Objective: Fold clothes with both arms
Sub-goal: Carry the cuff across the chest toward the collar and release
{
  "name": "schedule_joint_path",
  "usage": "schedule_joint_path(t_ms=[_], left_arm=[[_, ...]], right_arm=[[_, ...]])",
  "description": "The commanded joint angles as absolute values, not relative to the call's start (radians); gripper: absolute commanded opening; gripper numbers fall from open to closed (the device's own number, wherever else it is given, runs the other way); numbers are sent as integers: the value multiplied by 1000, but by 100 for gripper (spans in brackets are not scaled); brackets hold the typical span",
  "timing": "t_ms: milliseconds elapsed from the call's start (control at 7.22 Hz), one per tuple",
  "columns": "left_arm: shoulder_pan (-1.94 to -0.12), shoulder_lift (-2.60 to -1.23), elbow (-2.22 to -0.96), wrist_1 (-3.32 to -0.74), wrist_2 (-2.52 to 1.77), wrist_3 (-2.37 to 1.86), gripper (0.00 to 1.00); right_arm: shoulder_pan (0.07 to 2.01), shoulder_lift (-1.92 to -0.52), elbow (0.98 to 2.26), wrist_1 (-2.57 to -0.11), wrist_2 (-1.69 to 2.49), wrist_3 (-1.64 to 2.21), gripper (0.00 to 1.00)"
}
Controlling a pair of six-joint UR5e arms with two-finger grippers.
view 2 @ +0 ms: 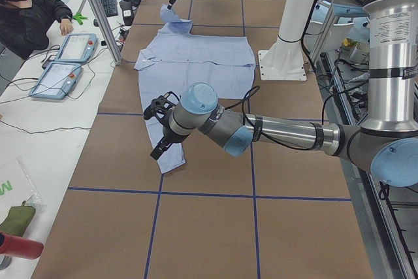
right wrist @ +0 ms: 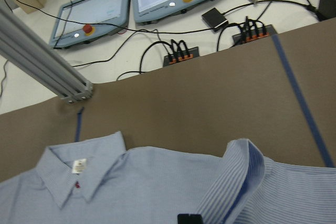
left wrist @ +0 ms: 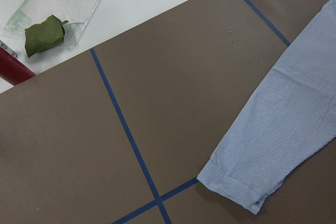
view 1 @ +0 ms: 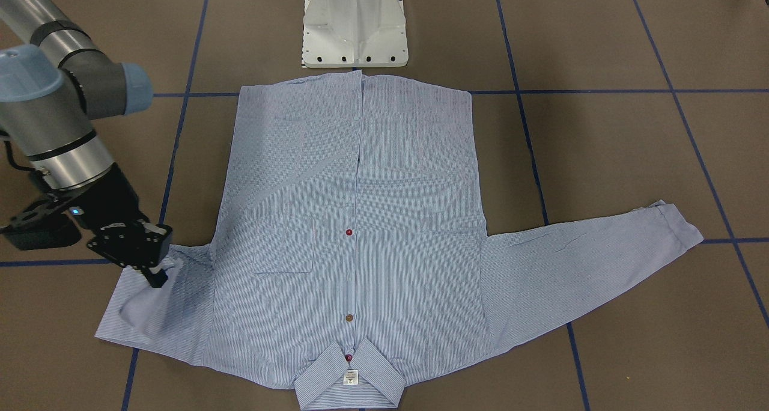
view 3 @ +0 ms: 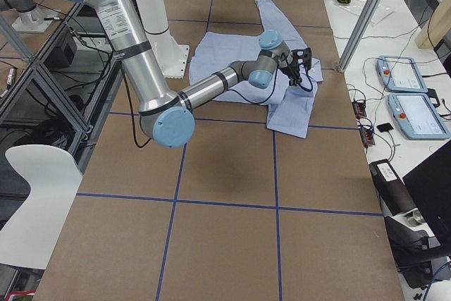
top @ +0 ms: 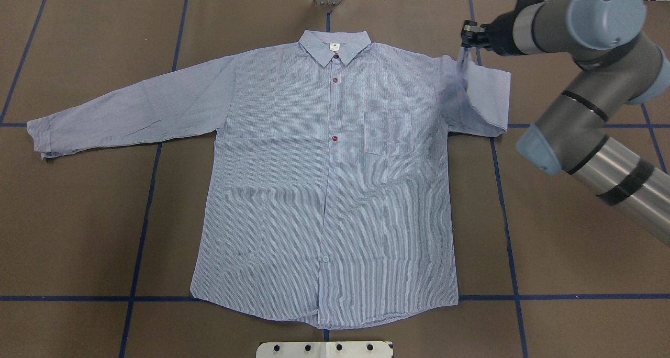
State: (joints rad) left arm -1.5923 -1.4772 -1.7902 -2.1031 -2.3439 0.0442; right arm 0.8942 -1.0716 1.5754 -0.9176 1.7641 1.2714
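One light-blue shirt [top: 324, 180] of fine white-striped cloth lies flat, dark red buttons up, in the middle of the brown-papered surface [top: 78, 216], its collar [top: 335, 46] away from the robot. One sleeve [top: 125, 112] stretches straight out; the other sleeve [top: 476, 101] is doubled back (a soft ridge of cloth rises there). The right pincer [top: 464, 46] pinches that ridge, its arm bent at the elbow. The left pincer [view 2: 157, 155] hangs over the straight sleeve's cuff; I cannot tell whether it is spread or pressed together.

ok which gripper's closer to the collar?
Right. The right gripper pinches the folded sleeve, a short way from the collar; the left gripper hovers over the other sleeve's cuff, far off.
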Motion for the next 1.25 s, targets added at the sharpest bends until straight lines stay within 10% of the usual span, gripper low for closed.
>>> schedule_joint_path(t_ms=[0, 554, 1109], left_arm=[[-1592, -1477, -1790, -2103, -2344, 43, 100], [-1592, -1477, -1790, -2103, -2342, 43, 100], [-1592, -1477, -1789, -2103, -2342, 40, 100]], right_arm=[[748, -897, 1533, -934, 1553, 1331, 0], [542, -603, 1194, -934, 1298, 1382, 0], [474, -517, 1117, -1024, 1275, 1382, 0]])
